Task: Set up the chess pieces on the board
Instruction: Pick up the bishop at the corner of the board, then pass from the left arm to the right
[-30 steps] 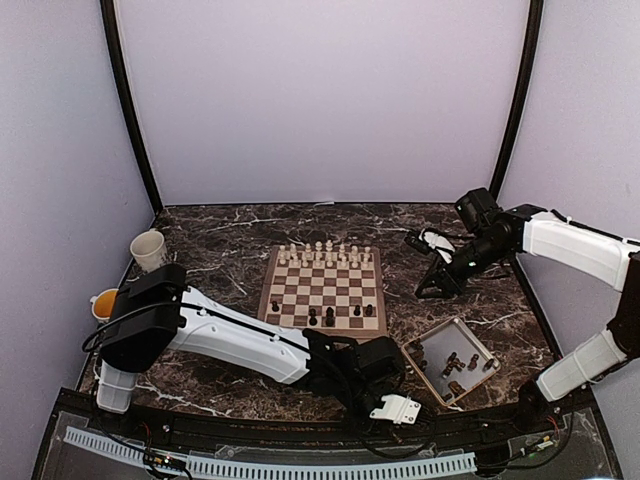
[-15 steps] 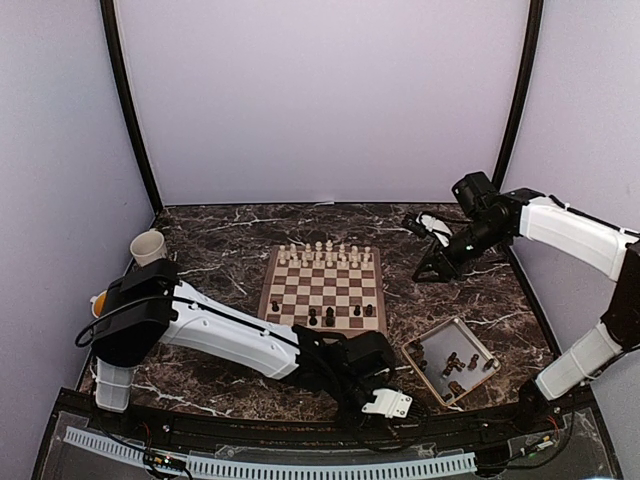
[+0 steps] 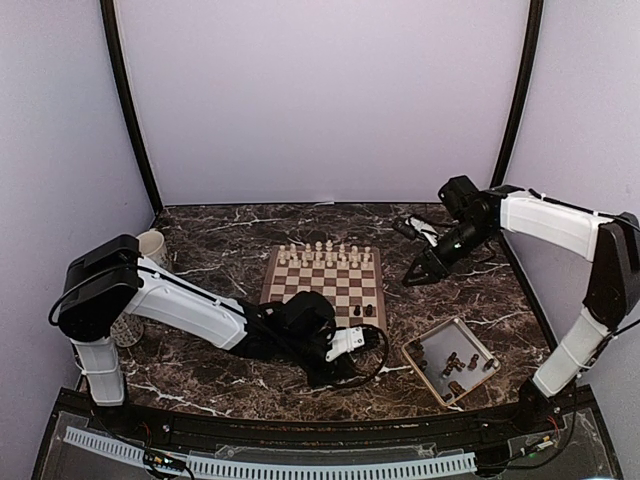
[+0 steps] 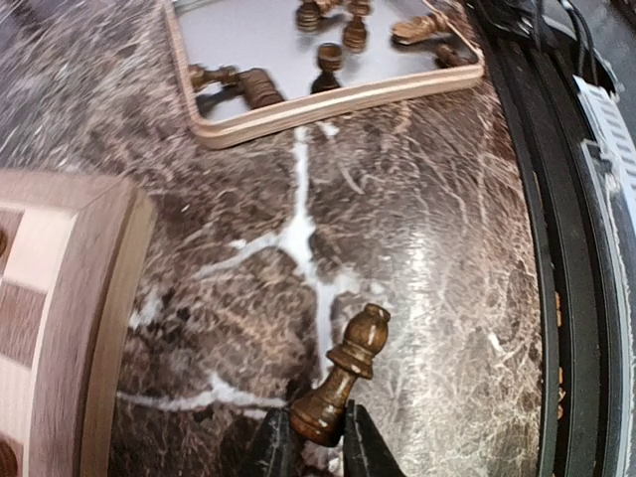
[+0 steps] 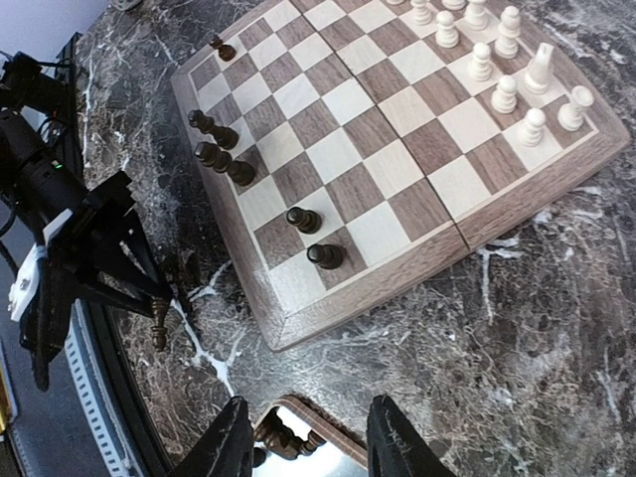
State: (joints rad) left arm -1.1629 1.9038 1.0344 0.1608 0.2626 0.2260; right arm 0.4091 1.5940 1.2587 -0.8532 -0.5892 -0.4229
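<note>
L gripper (image 4: 316, 439): clamped on base of a dark piece (image 4: 346, 373); piece tilted, over the table (image 4: 417, 248), just off the board's near rim.
Board (image 5: 397, 286): mid-table; cream men (image 3: 322, 252) on far rows, a few dark men (image 5: 238, 171) on near rows.
Tray (image 3: 430, 333): R of board, near edge; more dark men lying inside.
R gripper (image 5: 306, 442): fingers apart, holding nothing, raised beyond tray.

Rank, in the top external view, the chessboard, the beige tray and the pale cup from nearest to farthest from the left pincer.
1. The board: its near right corner lies just beside the left pincer, which grips a dark piece.
2. The tray: to the right, clearly apart from the pincer.
3. The cup: far off on the left side.
</note>
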